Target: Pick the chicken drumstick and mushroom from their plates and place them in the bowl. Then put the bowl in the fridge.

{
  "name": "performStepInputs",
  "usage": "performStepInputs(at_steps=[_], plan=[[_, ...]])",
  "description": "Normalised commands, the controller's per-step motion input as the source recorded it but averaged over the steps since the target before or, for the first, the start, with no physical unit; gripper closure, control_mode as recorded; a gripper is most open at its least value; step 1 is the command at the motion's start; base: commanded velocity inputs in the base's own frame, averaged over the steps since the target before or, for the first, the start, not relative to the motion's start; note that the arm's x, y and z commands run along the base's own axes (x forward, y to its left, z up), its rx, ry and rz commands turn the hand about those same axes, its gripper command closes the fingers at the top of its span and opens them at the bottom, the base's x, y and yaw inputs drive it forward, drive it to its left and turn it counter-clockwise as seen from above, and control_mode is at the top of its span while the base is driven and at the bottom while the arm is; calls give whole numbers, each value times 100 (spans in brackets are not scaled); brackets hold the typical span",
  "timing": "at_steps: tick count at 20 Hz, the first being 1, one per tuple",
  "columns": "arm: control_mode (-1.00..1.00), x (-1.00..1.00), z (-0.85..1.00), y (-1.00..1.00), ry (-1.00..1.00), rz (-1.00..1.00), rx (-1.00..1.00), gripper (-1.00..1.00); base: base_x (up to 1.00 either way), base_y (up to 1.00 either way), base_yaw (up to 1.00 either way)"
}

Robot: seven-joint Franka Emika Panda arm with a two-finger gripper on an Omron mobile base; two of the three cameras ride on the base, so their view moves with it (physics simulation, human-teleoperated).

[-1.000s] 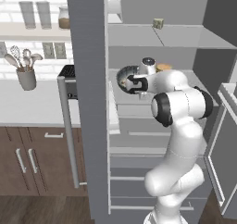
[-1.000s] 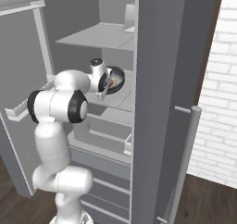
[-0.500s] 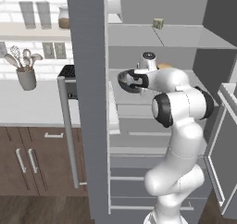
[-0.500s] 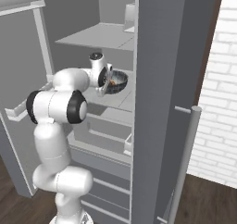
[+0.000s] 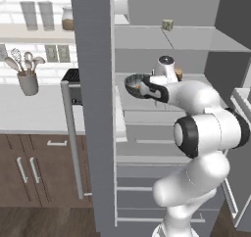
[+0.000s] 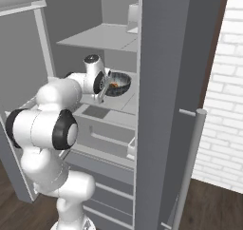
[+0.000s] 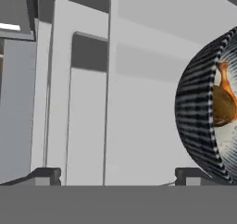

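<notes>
The dark grey bowl sits on a middle shelf inside the open fridge. In the hand view, the orange chicken drumstick and the brown mushroom lie inside the bowl. My gripper is open right beside the bowl's rim. Its fingertips stand wide apart, and the bowl is off to the right of the gap, not between them. The plates are out of view.
The fridge door's long bar handle stands close by. A small box rests on the upper shelf. Drawers fill the fridge below the bowl. A counter with a utensil holder lies to the left, and a brick wall to the right.
The bowl has come down from a tipped position to sit level on the shelf. The hand has risen slightly and shifted a little away from the bowl.
</notes>
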Motion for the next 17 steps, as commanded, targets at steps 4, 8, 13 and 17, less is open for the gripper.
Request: performStepInputs(at_steps=[4, 8, 13, 17], plan=[[-100, -100, 1, 0, 0, -11, 3, -100, 0, 0, 0], [-100, -100, 0, 0, -3, -16, 3, -100, 0, 0, 0], [-100, -100, 0, 0, 0, -17, 1, -100, 0, 0, 0], [-100, -100, 0, 0, 0, -13, 0, -100, 0, 0, 0]])
